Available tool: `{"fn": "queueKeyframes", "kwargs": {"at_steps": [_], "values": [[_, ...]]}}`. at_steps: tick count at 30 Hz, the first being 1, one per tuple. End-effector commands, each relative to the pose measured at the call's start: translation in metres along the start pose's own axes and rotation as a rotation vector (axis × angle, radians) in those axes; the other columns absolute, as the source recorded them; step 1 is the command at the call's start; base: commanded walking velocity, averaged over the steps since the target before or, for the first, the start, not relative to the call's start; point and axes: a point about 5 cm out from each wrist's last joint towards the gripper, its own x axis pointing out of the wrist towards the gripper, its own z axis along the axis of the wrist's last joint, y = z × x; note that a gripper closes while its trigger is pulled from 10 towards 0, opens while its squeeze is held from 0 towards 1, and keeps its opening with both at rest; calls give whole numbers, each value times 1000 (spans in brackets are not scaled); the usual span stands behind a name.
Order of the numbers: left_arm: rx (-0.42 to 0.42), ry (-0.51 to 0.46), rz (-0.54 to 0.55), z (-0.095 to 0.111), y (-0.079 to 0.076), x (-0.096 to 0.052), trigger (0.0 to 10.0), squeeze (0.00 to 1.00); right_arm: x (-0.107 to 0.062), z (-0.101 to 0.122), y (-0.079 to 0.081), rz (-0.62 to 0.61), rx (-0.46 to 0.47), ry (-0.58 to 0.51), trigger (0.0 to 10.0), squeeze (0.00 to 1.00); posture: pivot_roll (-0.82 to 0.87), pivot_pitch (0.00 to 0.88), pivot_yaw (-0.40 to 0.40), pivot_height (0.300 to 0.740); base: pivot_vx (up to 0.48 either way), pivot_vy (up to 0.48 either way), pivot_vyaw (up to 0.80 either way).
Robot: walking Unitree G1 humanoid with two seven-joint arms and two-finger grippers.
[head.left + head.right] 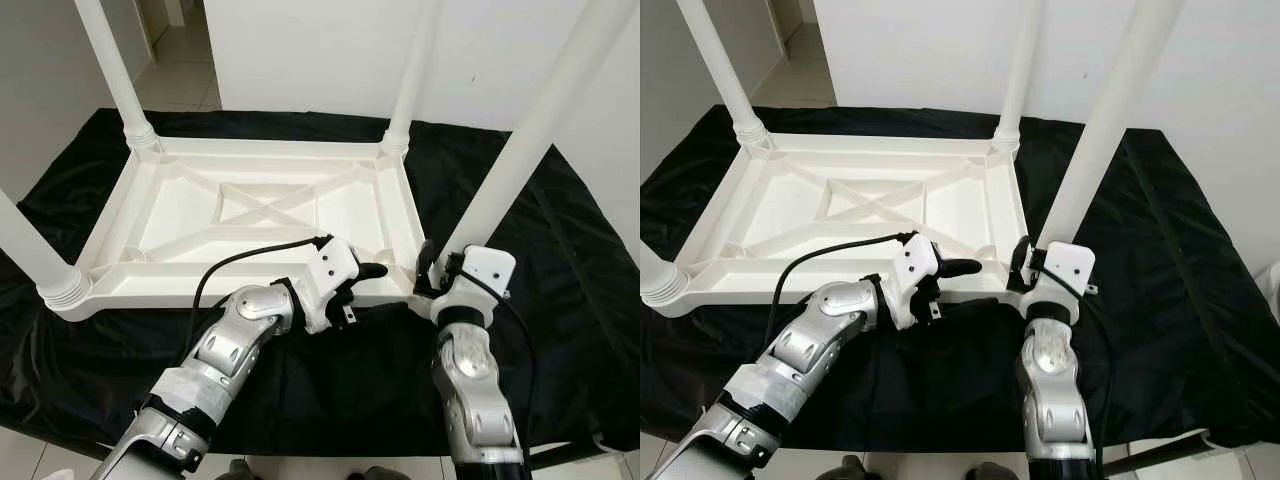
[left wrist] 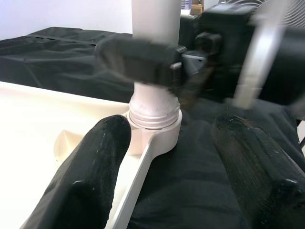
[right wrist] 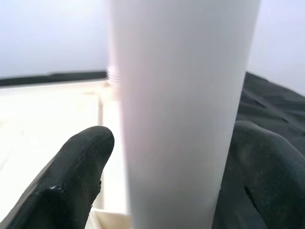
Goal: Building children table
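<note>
An upturned white table top point(image 1: 250, 215) is laid on a black cloth point(image 1: 560, 270), ribbed underside up, with a white leg standing at each of its four corners. The leg in hand is the near right leg point(image 1: 520, 150), set in the corner socket point(image 2: 155, 126) nearest the robot's right arm. The right gripper point(image 1: 432, 268) is held low on this leg, just above the socket, with a black finger on each side of the tube; in the right wrist view the fingers point(image 3: 76, 176) are seen flanking the leg closely, though firm contact cannot be confirmed. The left gripper point(image 1: 362, 282) is placed at the table top's near edge, just beside the same socket, its fingers point(image 2: 90, 176) spread apart and holding nothing. The step is judged to be the seating of the last leg. Turning about the leg's axis is called for next, with the table top steadied.
</note>
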Motion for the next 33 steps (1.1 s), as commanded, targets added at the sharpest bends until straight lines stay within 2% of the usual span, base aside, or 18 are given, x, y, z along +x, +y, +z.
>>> {"fn": "queueKeyframes", "kwargs": {"at_steps": [1, 8, 11, 12, 13, 14, 15, 16, 17, 18, 21, 27, 28, 29, 30, 33], "values": [[6, -4, -61, 2, -5, 1, 10000, 0, -5, 3, 2, 4, 18, -15, 10000, 0, -55, 0, -15, 740, 0, 0, 0], [8, -7, -62, 2, -5, 1, 10000, 0, -29, 7, -8, 60, 12, -48, 10000, 0, -64, 0, -14, 740, 0, 0, 0], [8, -7, -62, 2, -5, 1, 10000, 0, -29, 7, -8, 60, 12, -48, 10000, 0, -64, 0, -14, 740, 0, 0, 0], [5, -11, -55, 3, -4, 2, 10000, 0, -35, 7, -11, 75, 23, -52, 10000, 0, -68, 0, -12, 740, 0, 0, 0], [5, -18, -33, 4, -1, 3, 10000, 0, -42, 5, -13, 91, 22, -42, 5137, 0, -76, 0, -10, 740, 0, 0, 0], [5, -18, -33, 4, -1, 3, 10000, 0, -42, 5, -13, 91, 22, -42, 5137, 0, -76, 0, -10, 740, 0, 0, 0], [2, -28, -12, 5, 1, 4, 10000, 0, -47, 2, -15, 100, 11, -32, 2471, 0, -77, 0, -9, 740, 0, 0, 0], [2, -28, -12, 5, 1, 4, 10000, 0, -47, 2, -15, 100, 11, -32, 2471, 0, -77, 0, -9, 740, 0, 0, 0], [2, -39, 6, 7, 4, 5, 10000, 0, -51, 0, -16, 112, 0, -22, 0, 0, -81, 0, -8, 740, 0, 0, 0], [2, -39, 6, 7, 4, 5, 10000, 0, -51, 0, -16, 112, 0, -22, 0, 0, -81, 0, -8, 740, 0, 0, 0], [-2, -103, 112, 17, 19, 6, 10000, 0, -56, -12, -9, 193, -15, 19, 0, 0, -77, 0, -10, 740, 0, 0, 0], [-13, -116, 160, 20, 26, 5, 10000, 0, -57, -17, -1, 263, -2, 44, 0, 0, -73, 0, -12, 740, 0, 0, 0], [-14, -120, 175, 20, 27, 5, 10000, 0, -57, -18, 2, 295, 3, 51, 5020, 0, -72, 0, -10, 740, 0, 0, 0], [-14, -120, 175, 20, 27, 5, 10000, 0, -57, -18, 2, 295, 3, 51, 5020, 0, -72, 0, -10, 740, 0, 0, 0], [-11, -119, 196, 21, 30, 5, 10000, 0, -53, -19, 5, 335, 1, 57, 10000, 0, -69, 0, -11, 740, 0, 0, 0], [-8, -116, 201, 20, 30, 5, 10000, 0, -50, -20, 4, 344, -3, 56, 10000, 0, -69, 0, -11, 740, 0, 0, 0]]}}
